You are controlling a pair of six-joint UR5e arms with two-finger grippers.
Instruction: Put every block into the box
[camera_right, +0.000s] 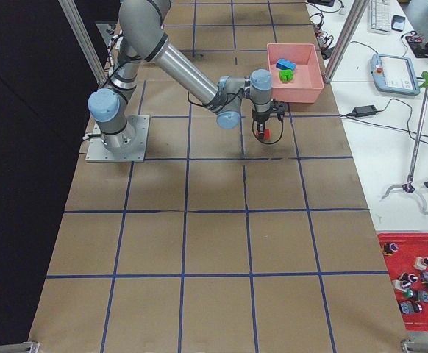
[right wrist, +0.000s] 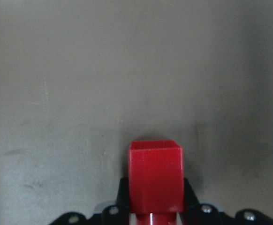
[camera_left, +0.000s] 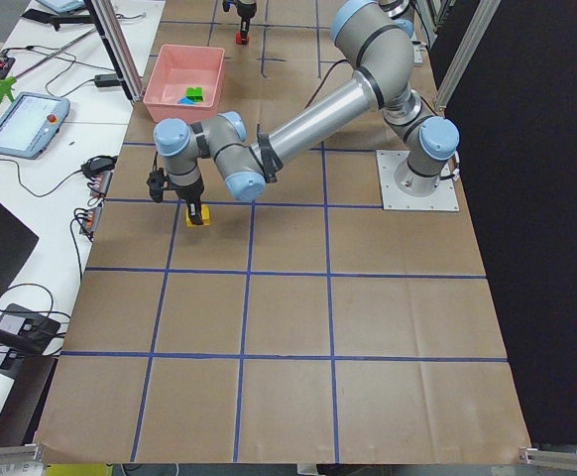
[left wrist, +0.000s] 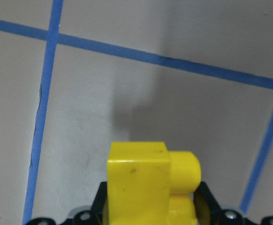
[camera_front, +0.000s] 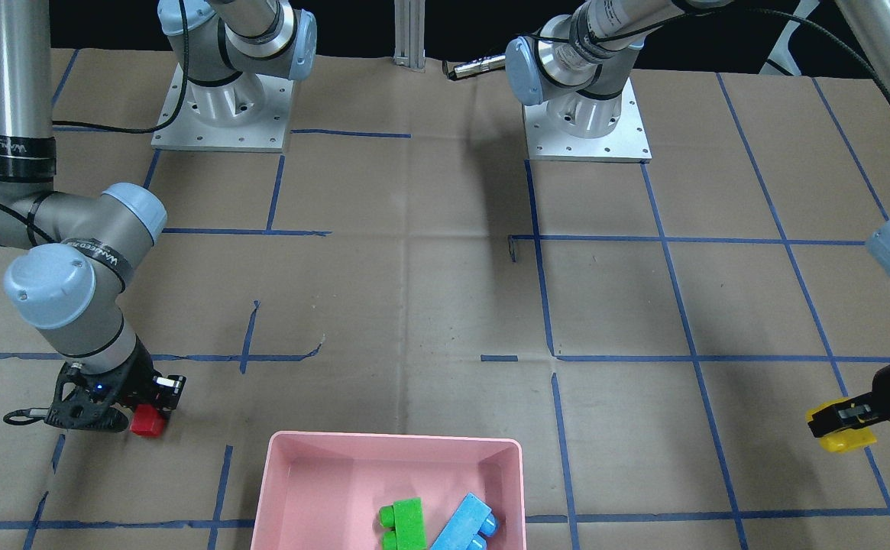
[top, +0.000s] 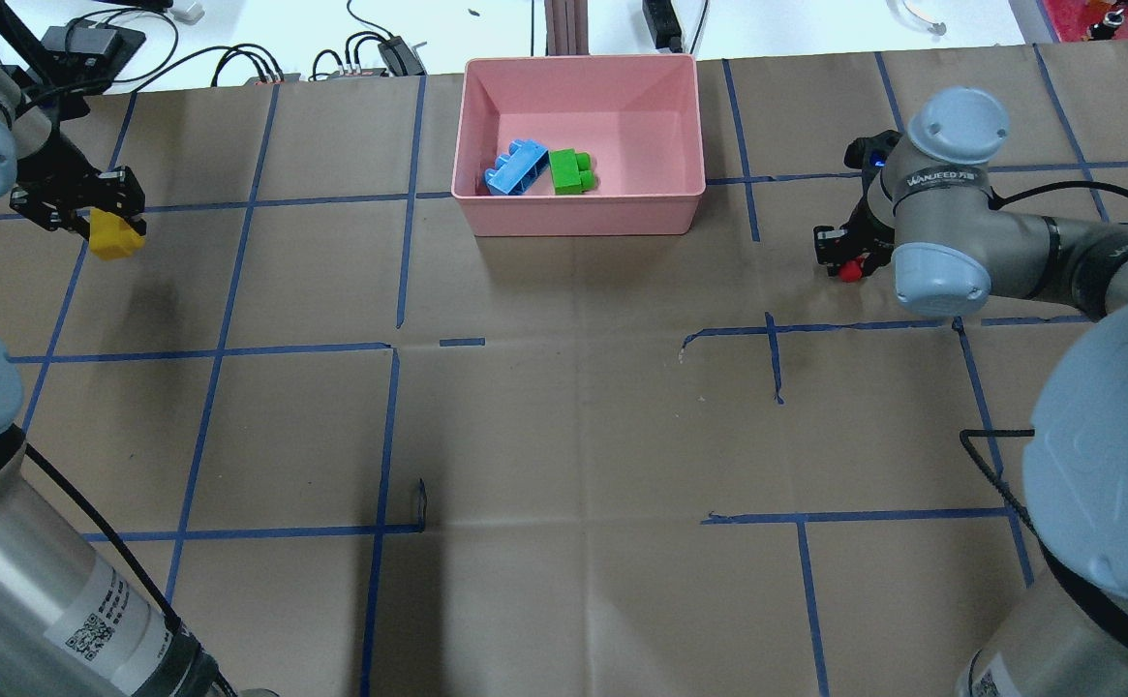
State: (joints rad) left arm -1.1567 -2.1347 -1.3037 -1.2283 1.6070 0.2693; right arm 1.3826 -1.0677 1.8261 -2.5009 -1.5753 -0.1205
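Note:
The pink box [top: 583, 215] stands at the table's far middle and also shows in the front view [camera_front: 315, 489]. The light blue brick [top: 515, 166] and the green brick [top: 570, 171] lie inside it. My left gripper [top: 110, 230] is shut on the yellow brick [left wrist: 146, 180], left of the box, held well above the paper [camera_front: 840, 430]. My right gripper [top: 849, 266] is closing on the small red brick [right wrist: 155, 176], right of the box, low over the table [camera_front: 147, 421].
Blue tape lines [top: 399, 194] grid the brown paper table cover. Both arm bases [camera_front: 588, 114] are bolted at the robot's side. Cables and electronics [top: 234, 63] lie beyond the far edge behind the box.

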